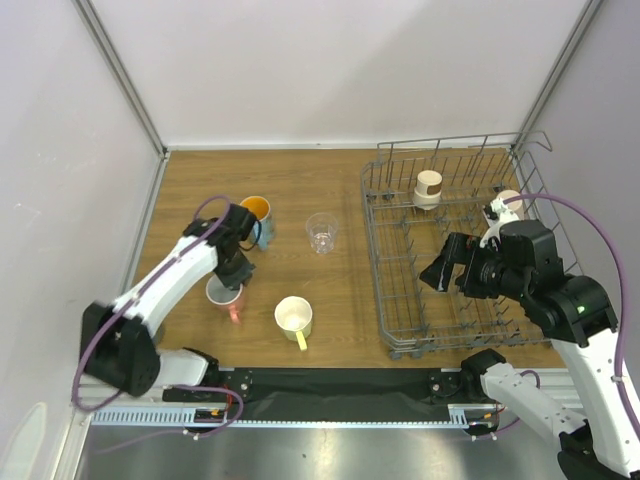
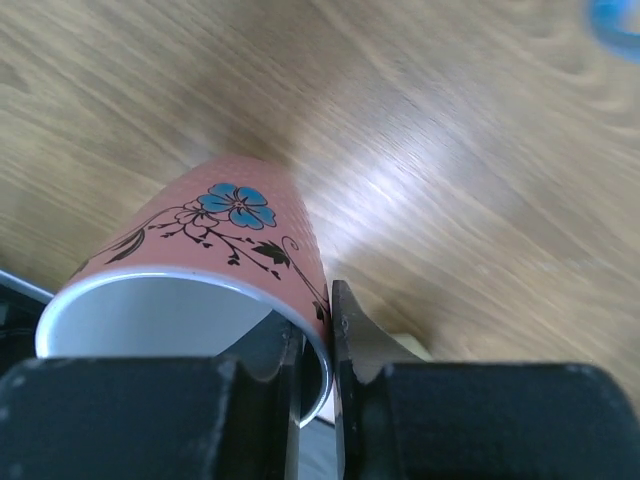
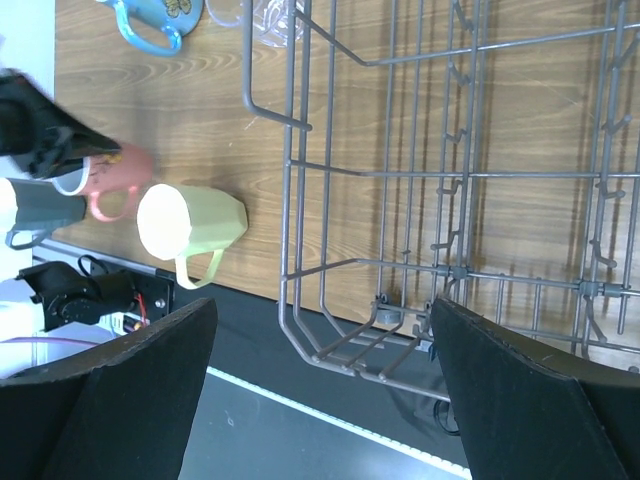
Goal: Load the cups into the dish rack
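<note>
My left gripper (image 2: 318,335) is shut on the rim of the pink cup (image 2: 230,225), which has a blue flower on it; one finger is inside and one outside. From above, that pink cup (image 1: 224,293) is being lifted off the table by the left gripper (image 1: 236,276). Close by are a blue cup with an orange inside (image 1: 256,213), a clear glass (image 1: 322,232) and a yellow-cream mug (image 1: 294,316). A beige cup (image 1: 428,188) stands upside down in the dish rack (image 1: 385,300). My right gripper (image 1: 441,272) hangs open over the rack (image 3: 300,170), holding nothing.
The right wrist view also shows a grey mug (image 3: 42,208) beside the pink cup (image 3: 118,178), and the yellow-cream mug (image 3: 190,222) standing left of the rack. A black mat (image 1: 330,385) runs along the near table edge. White walls enclose the table.
</note>
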{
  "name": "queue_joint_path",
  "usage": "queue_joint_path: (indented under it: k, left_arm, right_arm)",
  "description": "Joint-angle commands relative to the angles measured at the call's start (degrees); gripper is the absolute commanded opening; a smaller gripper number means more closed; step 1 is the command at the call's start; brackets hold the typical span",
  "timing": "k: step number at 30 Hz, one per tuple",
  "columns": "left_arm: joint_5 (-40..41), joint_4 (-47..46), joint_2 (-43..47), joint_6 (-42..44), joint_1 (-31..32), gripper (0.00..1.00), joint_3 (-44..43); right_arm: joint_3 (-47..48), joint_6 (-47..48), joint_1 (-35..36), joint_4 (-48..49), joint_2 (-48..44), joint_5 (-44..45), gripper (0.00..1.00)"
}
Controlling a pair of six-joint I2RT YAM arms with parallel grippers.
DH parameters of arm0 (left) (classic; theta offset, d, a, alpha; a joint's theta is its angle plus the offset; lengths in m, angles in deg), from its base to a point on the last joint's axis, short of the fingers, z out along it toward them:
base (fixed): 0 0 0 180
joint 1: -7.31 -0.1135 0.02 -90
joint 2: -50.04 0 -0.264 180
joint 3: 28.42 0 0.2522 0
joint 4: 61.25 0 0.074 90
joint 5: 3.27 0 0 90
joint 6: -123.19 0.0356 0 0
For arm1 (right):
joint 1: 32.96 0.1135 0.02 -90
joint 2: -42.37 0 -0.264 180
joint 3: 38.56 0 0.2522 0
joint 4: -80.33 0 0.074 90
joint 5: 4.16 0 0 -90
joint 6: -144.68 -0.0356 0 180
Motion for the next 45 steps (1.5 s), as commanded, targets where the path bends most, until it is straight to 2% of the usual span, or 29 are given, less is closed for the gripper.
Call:
queue_joint_path:
  k: [1, 5, 8, 9, 11, 12, 13, 14, 16, 17, 22, 23, 25, 28, 31, 35, 45]
  left_arm:
    - [0.75, 4.3, 10.33, -0.59, -0.36, 0.0, -4.28]
    - [-3.11, 5.2, 18.87, 0.28, -0.27, 0.0, -10.17]
    - [-9.86, 0.11, 25.73, -0.06, -0.27, 0.0, -12.55]
    - [-14.32, -2.17, 27.05, 0.11, -0.27, 0.0, -12.38]
    - [-22.42, -12.35, 30.9, -0.76, -0.27, 0.0, -10.54]
    - [-29.76, -17.26, 32.32, -2.07, -0.27, 0.0, -6.88]
    - [-33.23, -22.18, 33.47, -6.09, -0.01, 0.0, -4.49]
    - [-36.05, -34.24, 35.83, -8.65, 0.43, 0.0, 0.75]
    - [-39.23, -44.16, 37.25, -14.79, 3.57, 0.0, 4.48]
    - [-38.98, -51.43, 37.6, -15.18, 4.99, 0.0, 5.28]
    - [-32.83, -52.81, 33.49, -7.81, 16.67, 0.01, -1.3]
    - [-32.13, -54.04, 32.87, -8.32, 17.56, 0.0, -1.04]
    - [-32.47, -63.15, 30.85, -12.01, 19.58, 0.0, 0.45]
    - [-33.61, -71.77, 26.21, -14.04, 21.87, 0.0, 0.55]
    - [-33.79, -75.65, 22.77, -12.46, 24.86, 0.0, -3.05]
    - [-34.06, -77.51, 17.41, -11.58, 27.41, 0.0, -7.27]
    - [-32.56, -80.06, 15.28, -12.1, 31.81, 0.0, -8.78]
  right_arm:
    - [0.07, -1.13, 0.12, 2.1, 0.49, -0.38, 0.96]
    - [-0.19, -1.22, 0.2, 5.17, 2.33, -4.06, 0.95]
    - [-0.81, -1.39, 0.12, 8.33, 3.83, -8.89, 0.94]
    - [-1.24, -1.65, 0.12, 9.31, 4.18, -12.13, 0.93]
    - [-1.95, -2.53, 0.21, 12.73, 4.79, -15.48, 0.93]
    - [-2.73, -3.67, 0.21, 14.14, 4.88, -19.41, 0.92]
    - [-3.44, -4.46, 0.29, 15.72, 4.71, -21.37, 0.91]
    - [-4.06, -5.6, 0.29, 19.12, 4.53, -23.21, 0.91]
    - [-6.68, -9.01, 0.73, 25.44, 3.4, -28.4, 0.9]
    - [-7.57, -10.34, 0.91, 27.66, 2.95, -29.98, 0.89]
    - [-11.88, -17.38, 3.54, 39.53, 0.84, -36.24, 0.89]
    - [-12.06, -18.26, 5.2, 40.59, 0.32, -36.33, 0.91]
    - [-12.15, -18.97, 6.7, 43.66, -0.21, -36.5, 0.93]
    - [-12.32, -20.11, 8.55, 46.04, -1.0, -36.86, 0.95]
    - [-12.32, -20.64, 9.08, 46.58, -1.53, -37.56, 0.95]
    - [-11.71, -20.47, 8.99, 47.2, -2.32, -38.26, 0.93]
    - [-11.36, -18.01, 8.99, 46.76, -1.97, -39.32, 0.86]
